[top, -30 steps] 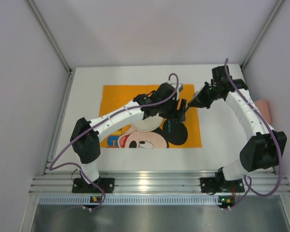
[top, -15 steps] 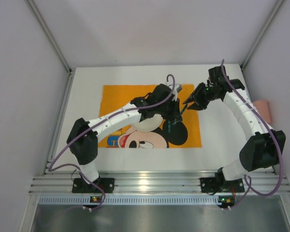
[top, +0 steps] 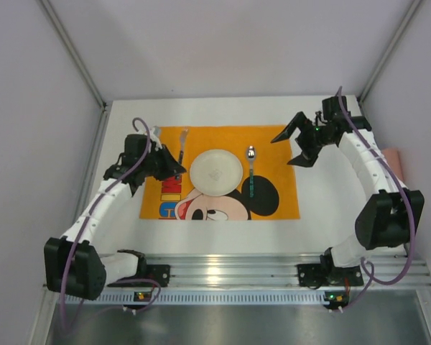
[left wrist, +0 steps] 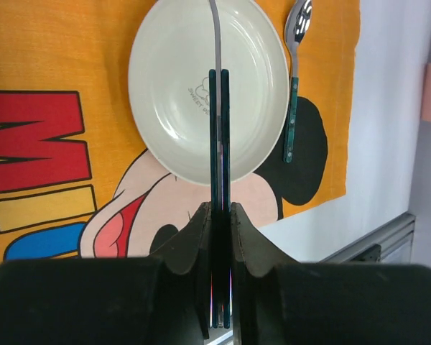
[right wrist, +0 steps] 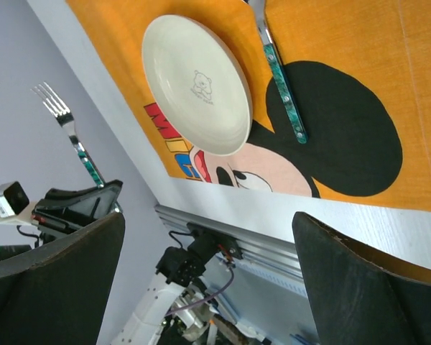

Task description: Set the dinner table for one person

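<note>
On the white dinner table (top: pixel 122 136) lies an orange cartoon-mouse placemat (top: pixel 280 201). A white plate (top: pixel 215 171) sits at its middle, and a green-handled spoon (top: pixel 250 171) lies just right of the plate. My left gripper (top: pixel 174 162) hovers over the mat's left part, shut on the green handle of a fork (top: pixel 182 144) whose tines point to the far side. In the left wrist view the fork (left wrist: pixel 220 108) stands edge-on between the fingers (left wrist: pixel 194 237), in front of the plate (left wrist: pixel 172 86). My right gripper (top: pixel 296 147) is open and empty, right of the spoon (right wrist: pixel 284 90).
A pink object (top: pixel 394 162) lies at the table's right edge by the right arm. White walls close in the left, far and right sides. An aluminium rail (top: pixel 215 273) runs along the near edge, between the arm bases.
My left arm has swung from over the plate to the mat's left side, with the fork in its grip. The right gripper has opened.
</note>
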`<control>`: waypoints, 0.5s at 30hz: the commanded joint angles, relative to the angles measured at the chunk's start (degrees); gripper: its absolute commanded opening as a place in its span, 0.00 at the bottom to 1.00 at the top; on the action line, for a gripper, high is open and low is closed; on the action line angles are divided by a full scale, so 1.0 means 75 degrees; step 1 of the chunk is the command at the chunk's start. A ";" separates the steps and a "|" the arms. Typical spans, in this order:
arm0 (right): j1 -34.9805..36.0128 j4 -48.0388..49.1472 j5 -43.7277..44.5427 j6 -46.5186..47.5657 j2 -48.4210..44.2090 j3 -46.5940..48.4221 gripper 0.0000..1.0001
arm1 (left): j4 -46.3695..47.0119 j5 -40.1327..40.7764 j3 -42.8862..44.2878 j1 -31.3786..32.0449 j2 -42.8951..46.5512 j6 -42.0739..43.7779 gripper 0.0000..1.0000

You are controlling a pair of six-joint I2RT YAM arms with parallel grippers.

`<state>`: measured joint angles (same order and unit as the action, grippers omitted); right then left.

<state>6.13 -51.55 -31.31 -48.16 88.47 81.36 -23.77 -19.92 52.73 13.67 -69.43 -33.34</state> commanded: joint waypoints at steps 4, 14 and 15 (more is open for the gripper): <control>-0.0091 0.0147 -0.0501 0.0363 -0.0229 -0.0289 1.00 | 0.0390 -0.2697 -0.0456 -0.1470 -0.0796 0.0579 0.00; -0.0173 -0.0017 -0.0443 0.0562 -0.0498 -0.0419 1.00 | 0.0720 -0.2793 -0.0127 -0.1764 -0.2157 0.0497 0.00; -0.0219 -0.0041 -0.0431 0.0597 -0.0510 -0.0395 1.00 | 0.0720 -0.2746 -0.0186 -0.1764 -0.2145 0.0496 0.00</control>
<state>5.30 -51.92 -33.80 -44.95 87.68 78.08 -21.98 -38.61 49.93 0.80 -85.80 -30.61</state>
